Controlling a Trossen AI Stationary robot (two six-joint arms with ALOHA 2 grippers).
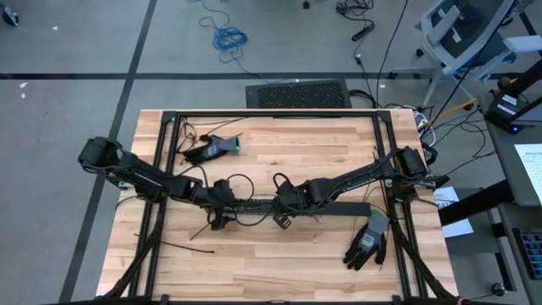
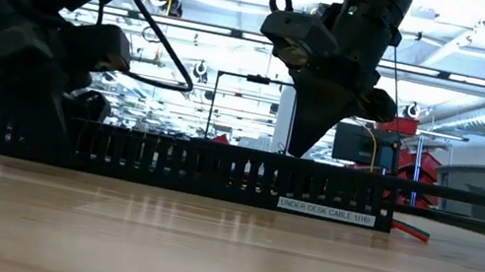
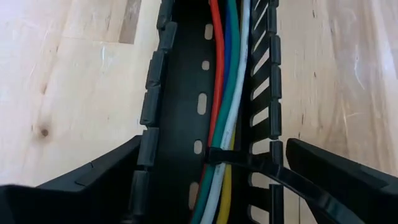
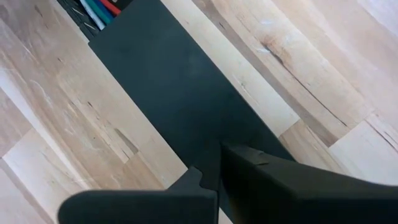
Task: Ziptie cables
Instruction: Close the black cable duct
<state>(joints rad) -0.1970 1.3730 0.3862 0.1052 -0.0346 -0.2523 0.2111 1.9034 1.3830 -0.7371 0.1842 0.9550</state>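
Cables (image 3: 222, 106) lie inside a slotted black tray (image 3: 180, 93) on the bench (image 1: 279, 254), already circled by a black ziptie (image 3: 249, 167). The left end effector (image 3: 211, 186) straddles the tray, released wide, probably to take the ziptie's tail. Farther along, the right end effector (image 4: 217, 180) hovers clenched and empty over the tray's lid (image 4: 168, 81).

left arm reaching in from desk's (image 1: 254, 135) left edge toward its middle, left gripper (image 1: 222, 206) low, fingers (image 3: 93, 180) spread wide, right arm stretched in from desk's right edge, right gripper (image 1: 284, 203) near desk centre, fingers (image 4: 267, 180) closed together
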